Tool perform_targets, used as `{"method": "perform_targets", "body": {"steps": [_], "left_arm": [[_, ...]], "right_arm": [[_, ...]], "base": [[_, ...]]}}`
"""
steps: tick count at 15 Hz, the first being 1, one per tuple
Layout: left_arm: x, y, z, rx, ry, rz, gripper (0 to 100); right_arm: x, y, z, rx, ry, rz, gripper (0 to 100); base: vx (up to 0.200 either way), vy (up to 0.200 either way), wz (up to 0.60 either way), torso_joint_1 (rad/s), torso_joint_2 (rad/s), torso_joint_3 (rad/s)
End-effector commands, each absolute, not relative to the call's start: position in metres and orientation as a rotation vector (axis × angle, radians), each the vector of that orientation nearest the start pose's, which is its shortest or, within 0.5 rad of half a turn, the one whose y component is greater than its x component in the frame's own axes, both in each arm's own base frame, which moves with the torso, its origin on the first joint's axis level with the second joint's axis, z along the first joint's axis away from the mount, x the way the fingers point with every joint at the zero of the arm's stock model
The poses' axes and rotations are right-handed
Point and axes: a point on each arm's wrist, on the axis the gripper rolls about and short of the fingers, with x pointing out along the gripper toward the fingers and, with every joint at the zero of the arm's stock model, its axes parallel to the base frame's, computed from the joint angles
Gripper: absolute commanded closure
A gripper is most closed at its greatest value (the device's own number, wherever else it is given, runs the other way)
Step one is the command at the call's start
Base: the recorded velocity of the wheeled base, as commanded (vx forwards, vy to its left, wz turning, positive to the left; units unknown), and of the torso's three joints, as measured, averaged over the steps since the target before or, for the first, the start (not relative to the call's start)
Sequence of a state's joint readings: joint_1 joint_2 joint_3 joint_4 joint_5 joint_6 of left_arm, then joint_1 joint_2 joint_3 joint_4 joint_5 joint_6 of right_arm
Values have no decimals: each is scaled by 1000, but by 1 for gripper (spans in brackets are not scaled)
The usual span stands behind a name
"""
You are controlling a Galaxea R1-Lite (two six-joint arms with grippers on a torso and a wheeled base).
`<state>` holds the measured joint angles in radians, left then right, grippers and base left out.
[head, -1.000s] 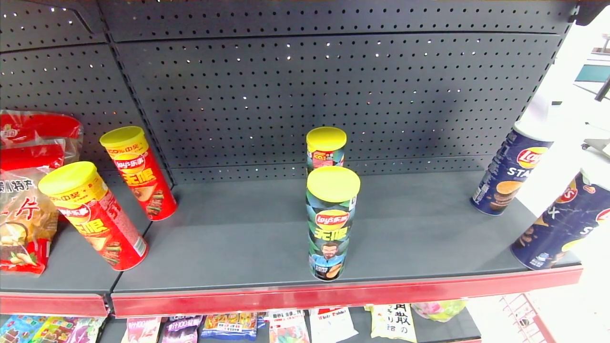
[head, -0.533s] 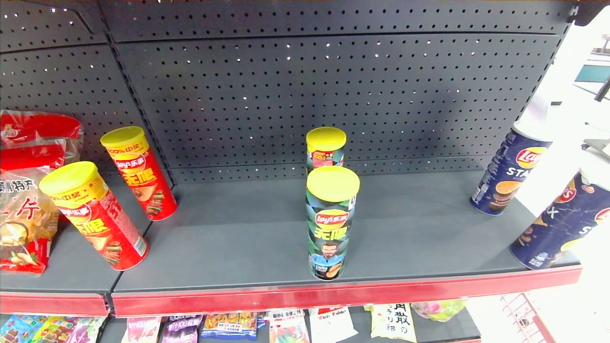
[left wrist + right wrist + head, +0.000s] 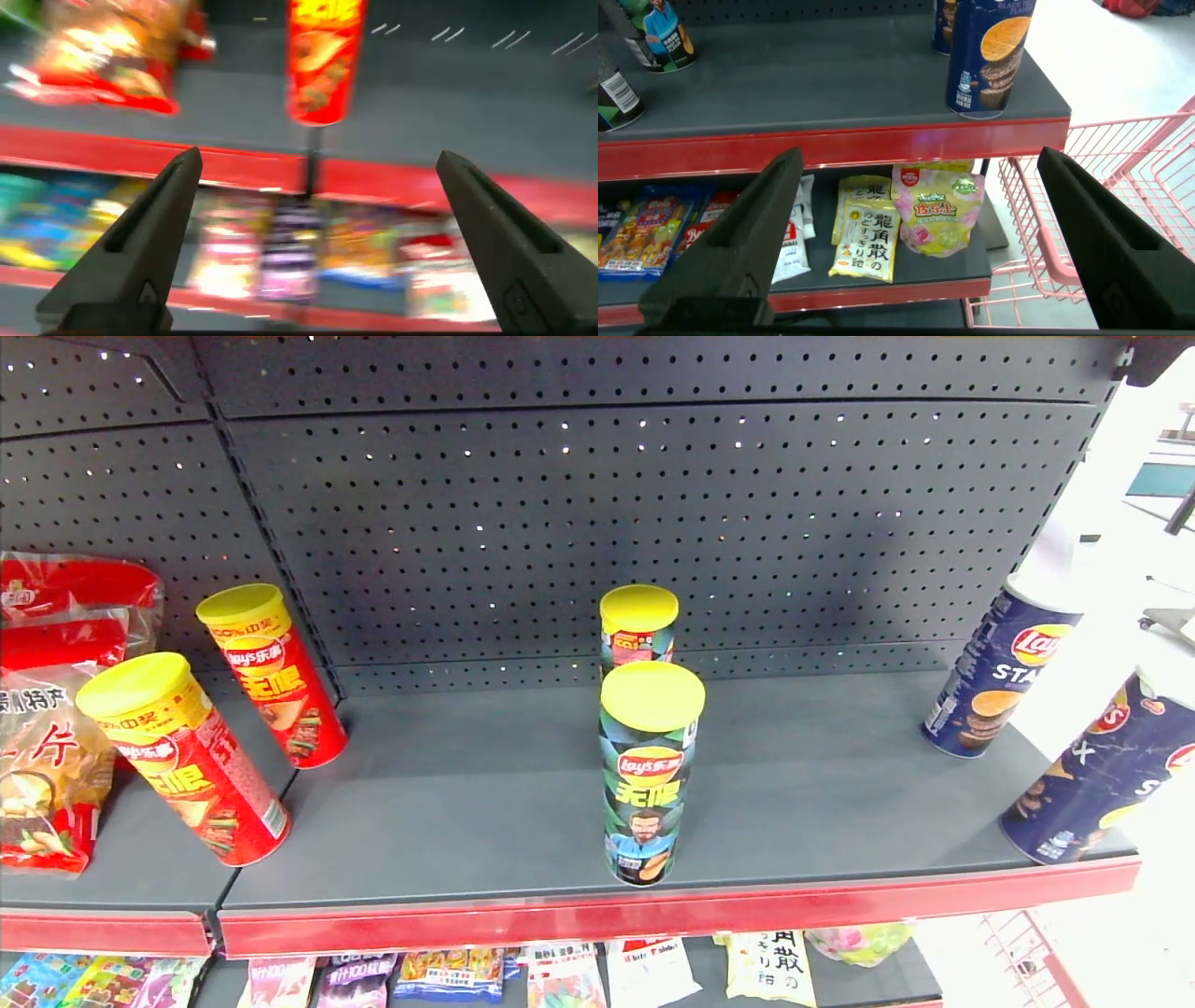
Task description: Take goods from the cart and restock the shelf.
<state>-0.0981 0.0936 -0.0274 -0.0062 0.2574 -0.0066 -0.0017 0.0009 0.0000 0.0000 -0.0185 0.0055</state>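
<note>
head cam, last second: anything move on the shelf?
Nothing visibly changed. The front green can, rear green can, front red can, rear red can, front blue can and rear blue can sit in the same spots on the shelf. The left gripper and right gripper are open, holding nothing.

Teal panel point(image 3: 1162, 478) far right in bright background; pale floor point(image 3: 1106, 56) beneath.

The left end effector point(image 3: 313, 229) has its two dark, tapering fingers spread wide apart, tips pointing away from the wrist. The right end effector point(image 3: 915, 229) is in the same pose, both dark fingers splayed wide with tips forward.
</note>
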Motion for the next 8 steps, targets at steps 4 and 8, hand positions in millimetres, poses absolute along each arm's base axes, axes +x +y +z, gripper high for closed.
{"method": "perform_targets", "body": {"steps": [4,8], "left_arm": [[-17,9,83,-96,43,267,0],[-16,4,84,-2,41,57,0]], "right_arm": [[-23,0,76,8,1,-20,0],[-23,0,76,8,1,-20,0]], "base": [[0,0,0,0,0,0],[0,0,0,0,0,0]]}}
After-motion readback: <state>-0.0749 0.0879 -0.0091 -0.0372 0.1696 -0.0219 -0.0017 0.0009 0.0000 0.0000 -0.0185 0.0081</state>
